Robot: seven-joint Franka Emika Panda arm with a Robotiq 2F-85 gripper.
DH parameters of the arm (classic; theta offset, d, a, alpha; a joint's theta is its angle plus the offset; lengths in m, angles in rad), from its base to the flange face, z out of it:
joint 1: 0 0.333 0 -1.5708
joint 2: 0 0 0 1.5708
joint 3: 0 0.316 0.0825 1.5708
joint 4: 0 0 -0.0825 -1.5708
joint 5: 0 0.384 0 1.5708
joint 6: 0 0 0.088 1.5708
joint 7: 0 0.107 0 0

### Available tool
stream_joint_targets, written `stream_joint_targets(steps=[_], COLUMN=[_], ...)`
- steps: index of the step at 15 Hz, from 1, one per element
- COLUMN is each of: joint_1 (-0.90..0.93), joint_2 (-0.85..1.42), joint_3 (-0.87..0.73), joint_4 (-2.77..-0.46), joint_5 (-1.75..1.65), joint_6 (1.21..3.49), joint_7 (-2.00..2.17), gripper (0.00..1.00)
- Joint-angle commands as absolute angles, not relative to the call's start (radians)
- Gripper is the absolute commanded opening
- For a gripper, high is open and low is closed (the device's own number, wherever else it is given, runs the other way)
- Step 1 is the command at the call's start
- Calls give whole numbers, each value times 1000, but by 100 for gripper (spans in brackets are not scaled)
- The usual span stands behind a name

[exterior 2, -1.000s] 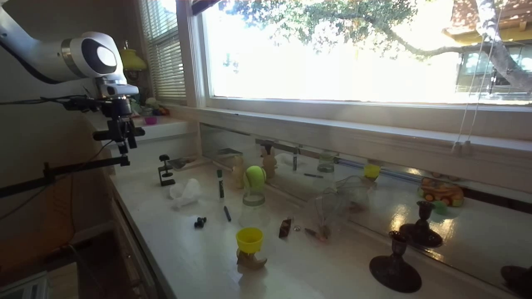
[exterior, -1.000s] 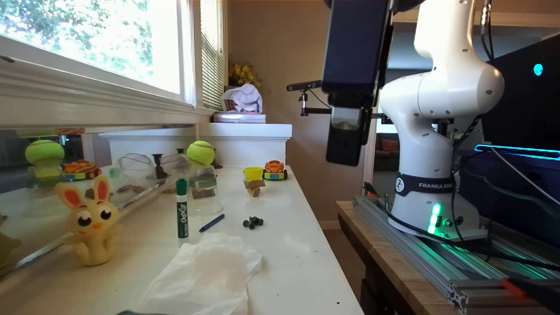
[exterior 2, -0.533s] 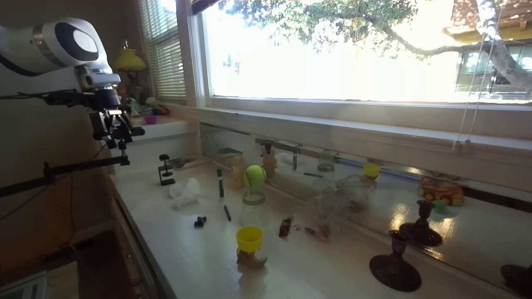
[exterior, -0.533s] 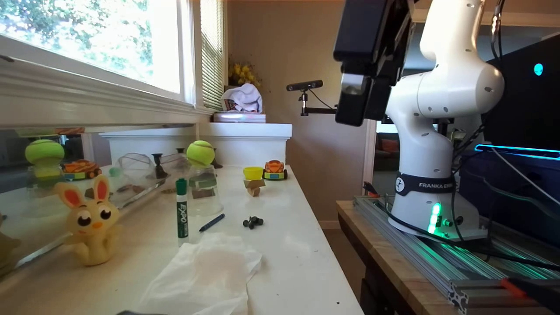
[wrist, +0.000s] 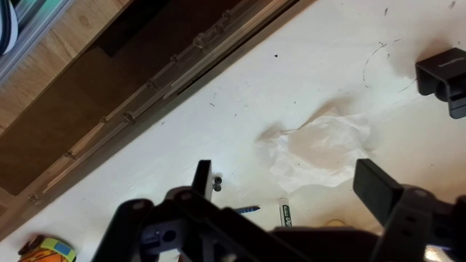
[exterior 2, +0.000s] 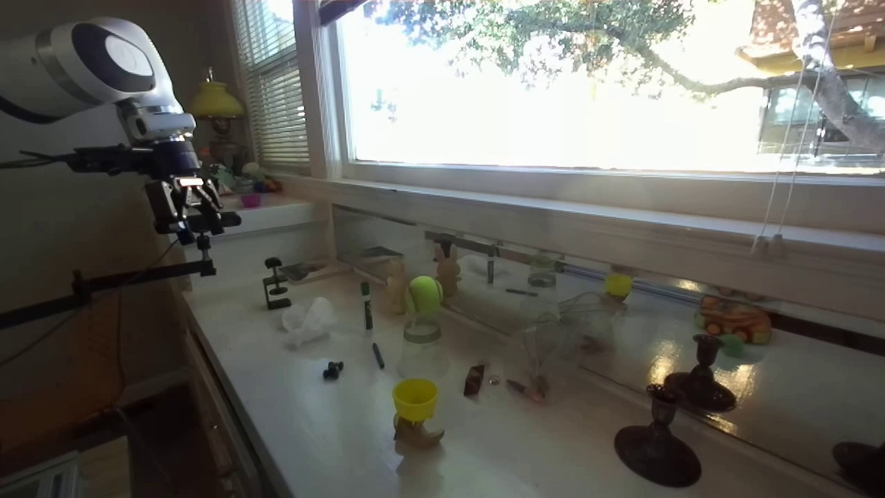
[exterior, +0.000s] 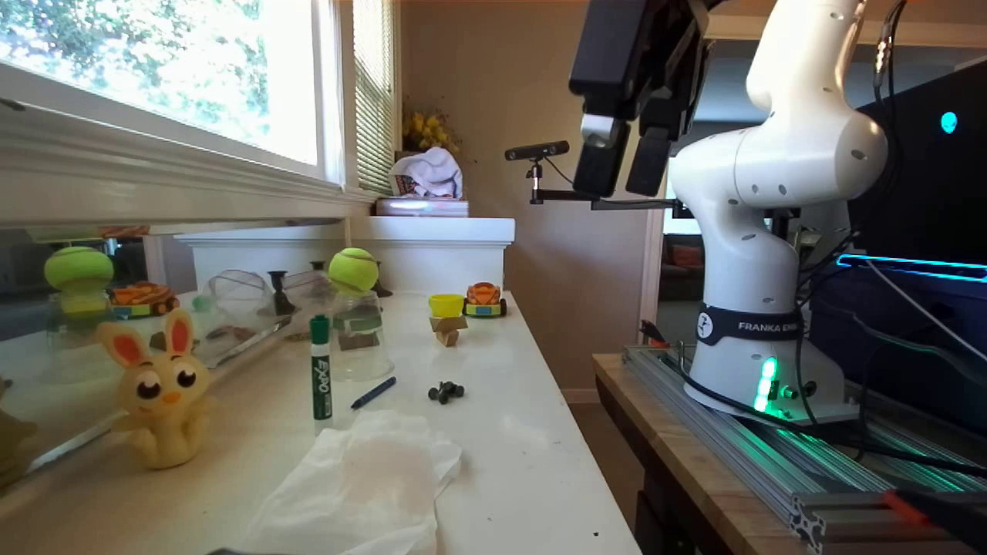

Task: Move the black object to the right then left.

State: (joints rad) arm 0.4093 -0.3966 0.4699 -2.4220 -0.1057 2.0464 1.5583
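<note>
A small black object with knobbly round ends lies on the white counter. It shows in both exterior views. In the wrist view, the black object sits just beside the left fingertip, partly hidden by it. A larger black clamp stands on the counter, also at the right edge of the wrist view. My gripper is open and empty, fingers wide apart. In an exterior view, the gripper hangs high above the counter's robot-side edge, touching nothing.
A crumpled white paper, green marker, blue crayon and bunny toy are near the black object. A jar with a tennis ball, yellow cup and candlestick also stand there. A mirror lines the back.
The gripper has risen and the arm has drawn back from the counter. The gripper has turned so that both fingers now show apart in an exterior view. The counter objects have not moved.
</note>
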Motion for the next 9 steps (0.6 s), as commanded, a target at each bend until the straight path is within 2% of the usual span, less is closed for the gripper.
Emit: stream_joint_targets(steps=[1,9], joint_1=[401,395], joint_2=[-498,-605], joint_3=[454,341], joint_4=[-2479,-2480], joint_5=[-94,-6], joint_6=[2058,2087], joint_7=[1478,1226], gripper=[100,100])
